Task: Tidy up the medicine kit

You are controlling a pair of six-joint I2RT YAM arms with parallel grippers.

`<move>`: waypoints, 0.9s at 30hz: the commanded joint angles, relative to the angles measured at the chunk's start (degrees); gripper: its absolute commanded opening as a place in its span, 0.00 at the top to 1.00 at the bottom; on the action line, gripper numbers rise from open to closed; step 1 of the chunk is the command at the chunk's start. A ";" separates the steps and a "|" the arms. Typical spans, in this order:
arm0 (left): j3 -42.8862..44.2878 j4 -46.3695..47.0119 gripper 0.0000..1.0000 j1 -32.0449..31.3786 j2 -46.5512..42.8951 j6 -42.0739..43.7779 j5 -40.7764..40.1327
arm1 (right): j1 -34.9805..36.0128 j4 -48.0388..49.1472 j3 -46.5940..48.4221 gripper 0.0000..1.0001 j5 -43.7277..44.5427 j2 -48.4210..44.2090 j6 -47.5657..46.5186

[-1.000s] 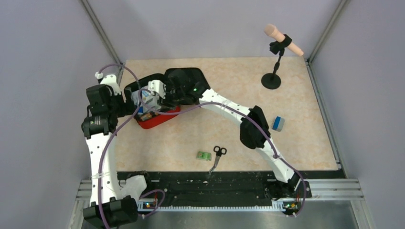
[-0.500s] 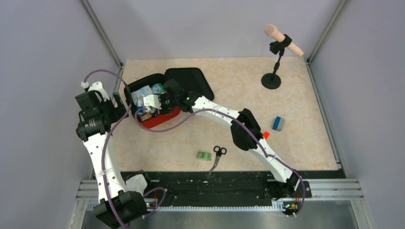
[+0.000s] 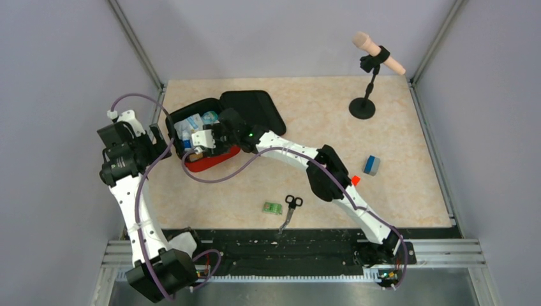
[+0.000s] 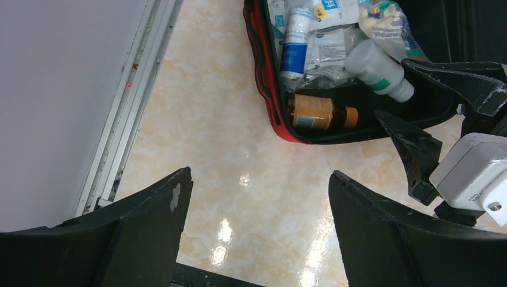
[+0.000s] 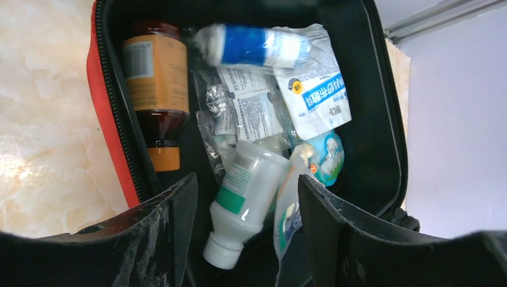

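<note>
The medicine kit [image 3: 214,159] lies open at the table's back left, a red case with black lining, its lid [image 3: 255,108] flat to the right of it. It holds a brown bottle [image 5: 155,84], a blue-and-white roll [image 5: 254,45], sachets [image 5: 314,92] and a white bottle with a green label [image 5: 245,197]. My right gripper [image 3: 205,129] hangs open over the tray. In the right wrist view [image 5: 242,185] the white bottle lies between its fingers, touching neither. My left gripper [image 4: 260,175] is open and empty over bare table, left of the kit's red rim [image 4: 263,78].
Black scissors [image 3: 290,207] and a green packet [image 3: 272,208] lie near the front edge. A small red block [image 3: 355,180] and a blue block [image 3: 372,165] lie at the right. A microphone stand [image 3: 363,105] is at the back right. A wall rail [image 4: 131,89] runs close on the left.
My left arm has moved only slightly to the left, still beside the kit. My right gripper has come lower over the tray, and more of the lid now shows.
</note>
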 commanded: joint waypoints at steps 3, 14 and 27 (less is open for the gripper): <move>0.58 3.24 0.12 0.84 1.30 0.04 2.00 | 0.69 -1.53 -5.30 0.37 -0.55 -4.79 -0.61; -6.88 13.77 0.18 0.93 4.92 -7.06 6.10 | -2.70 -1.00 -22.73 0.37 -2.22 -24.39 10.47; -6.47 22.14 0.29 0.73 21.73 -9.77 7.50 | -19.34 22.50 -59.72 0.36 -2.33 -50.49 60.32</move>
